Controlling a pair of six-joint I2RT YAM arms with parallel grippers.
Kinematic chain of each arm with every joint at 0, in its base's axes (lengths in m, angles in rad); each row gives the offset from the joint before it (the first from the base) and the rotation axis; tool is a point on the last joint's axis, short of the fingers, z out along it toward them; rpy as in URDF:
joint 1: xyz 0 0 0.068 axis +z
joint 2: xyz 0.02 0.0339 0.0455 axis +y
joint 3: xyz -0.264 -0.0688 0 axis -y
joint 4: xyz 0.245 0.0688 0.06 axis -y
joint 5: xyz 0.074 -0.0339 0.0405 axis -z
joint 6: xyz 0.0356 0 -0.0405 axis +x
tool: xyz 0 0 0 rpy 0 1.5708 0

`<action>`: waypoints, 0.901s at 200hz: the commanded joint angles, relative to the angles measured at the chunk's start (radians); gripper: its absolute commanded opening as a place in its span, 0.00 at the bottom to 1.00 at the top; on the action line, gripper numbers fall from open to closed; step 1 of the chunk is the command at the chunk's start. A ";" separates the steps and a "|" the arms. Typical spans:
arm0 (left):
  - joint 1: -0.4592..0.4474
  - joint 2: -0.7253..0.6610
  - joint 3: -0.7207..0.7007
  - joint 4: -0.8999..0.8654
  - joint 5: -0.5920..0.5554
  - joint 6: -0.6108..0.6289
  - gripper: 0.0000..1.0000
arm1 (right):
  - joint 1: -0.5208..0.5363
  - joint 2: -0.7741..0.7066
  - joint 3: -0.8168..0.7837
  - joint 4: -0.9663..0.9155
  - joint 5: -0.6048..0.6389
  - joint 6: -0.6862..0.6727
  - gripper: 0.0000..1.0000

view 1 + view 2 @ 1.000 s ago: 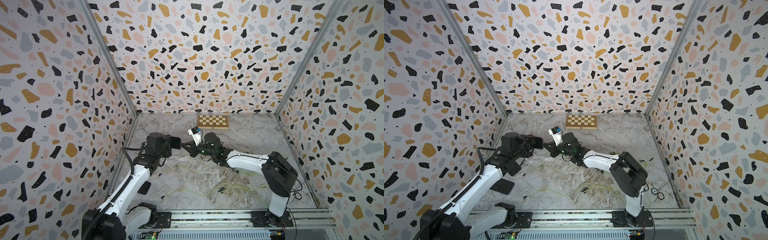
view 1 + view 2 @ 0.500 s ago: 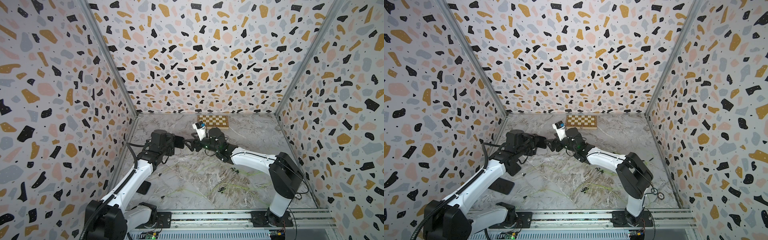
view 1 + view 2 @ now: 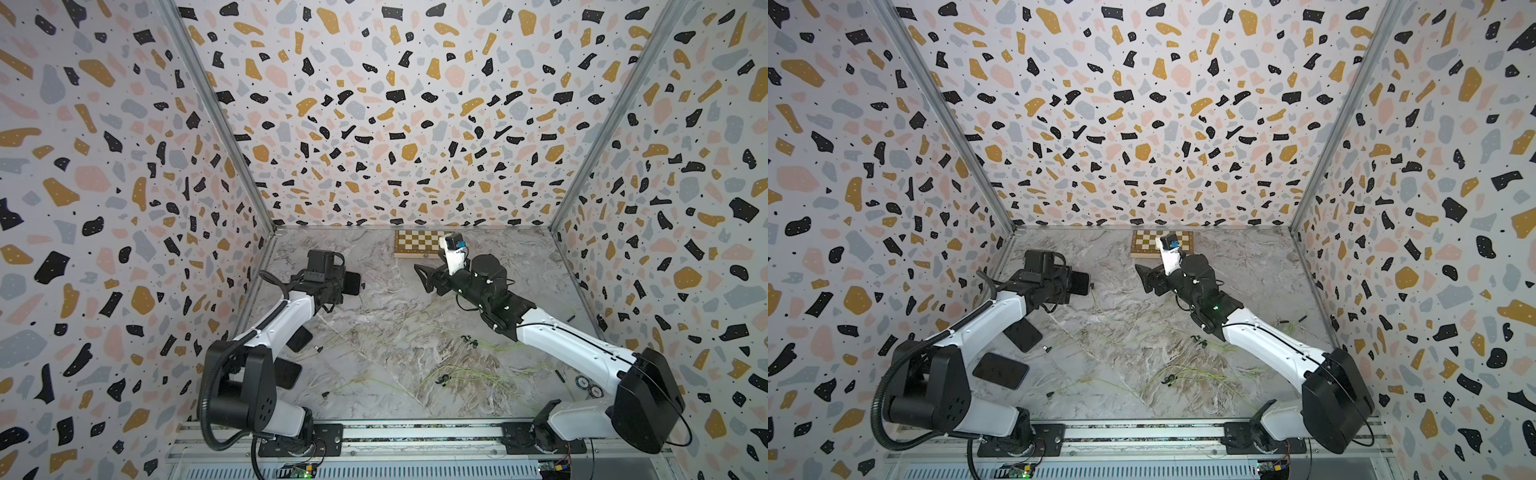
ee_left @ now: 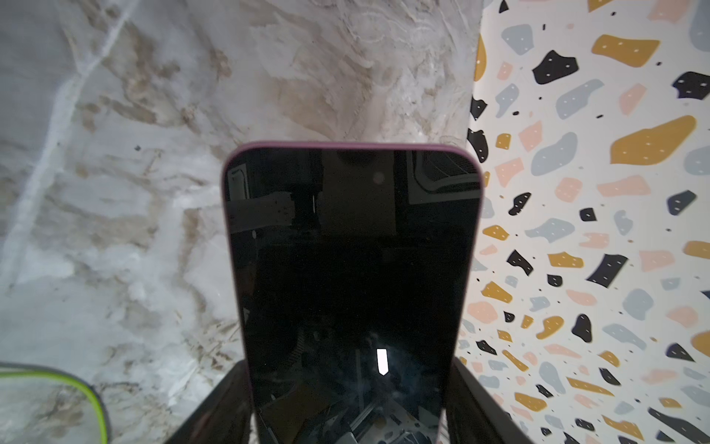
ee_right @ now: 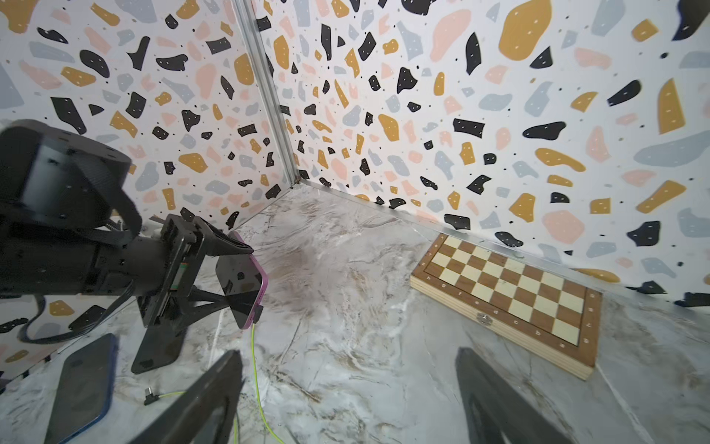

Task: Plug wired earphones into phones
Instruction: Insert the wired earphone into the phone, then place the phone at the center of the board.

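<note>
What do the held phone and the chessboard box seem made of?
Held phone: glossy glass front, by its reflections; matte magenta rim, perhaps a silicone case. Chessboard box: light and brown wood, faint sheen, layered edge; small metal clasp.

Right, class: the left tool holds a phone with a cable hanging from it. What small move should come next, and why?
Probably the left tool should lower its pink-edged phone onto the table and let go. The plug looks seated in the phone's end, the green cable hangs from it, and the right tool stands open, apart from both.
</note>
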 commanded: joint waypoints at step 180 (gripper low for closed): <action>0.030 0.326 0.212 -0.148 -0.145 0.058 0.95 | -0.026 -0.105 -0.145 -0.226 -0.145 -0.118 0.99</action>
